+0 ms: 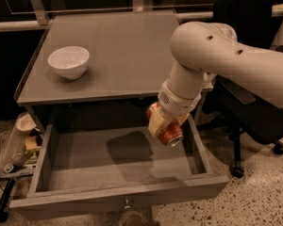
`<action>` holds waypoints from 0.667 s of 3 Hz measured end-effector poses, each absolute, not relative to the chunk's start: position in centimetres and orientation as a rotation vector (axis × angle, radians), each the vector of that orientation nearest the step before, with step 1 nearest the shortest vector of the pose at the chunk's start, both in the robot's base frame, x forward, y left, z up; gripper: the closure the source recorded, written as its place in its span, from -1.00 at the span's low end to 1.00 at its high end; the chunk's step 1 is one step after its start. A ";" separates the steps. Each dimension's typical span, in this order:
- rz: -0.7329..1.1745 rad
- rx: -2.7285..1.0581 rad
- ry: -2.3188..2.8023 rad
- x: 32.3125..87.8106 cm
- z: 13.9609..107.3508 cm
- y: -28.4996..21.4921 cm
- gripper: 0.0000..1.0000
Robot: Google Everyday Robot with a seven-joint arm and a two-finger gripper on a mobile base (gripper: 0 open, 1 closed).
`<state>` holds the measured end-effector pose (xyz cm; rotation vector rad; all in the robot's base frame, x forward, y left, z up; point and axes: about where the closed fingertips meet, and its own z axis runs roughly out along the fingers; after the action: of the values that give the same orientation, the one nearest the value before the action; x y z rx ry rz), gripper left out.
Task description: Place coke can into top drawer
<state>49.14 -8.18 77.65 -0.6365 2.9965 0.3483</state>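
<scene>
Holding the can tight in the tool, tipped, just above the right side of the open drawer. Open wide to make room. Needs lowering before letting go.

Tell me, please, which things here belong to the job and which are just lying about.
Job: coke can, held by the gripper above the right side of the open drawer.
Lying about: bowl on the tabletop, chair at right.
</scene>
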 end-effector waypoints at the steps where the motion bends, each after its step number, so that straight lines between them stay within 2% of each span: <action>1: 0.455 -0.639 2.999 49.0 74.9 -6.0 1.00; 2: 0.575 -0.643 3.004 50.1 71.7 -3.0 1.00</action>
<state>50.07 -2.98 71.73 -0.6429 3.0036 0.5747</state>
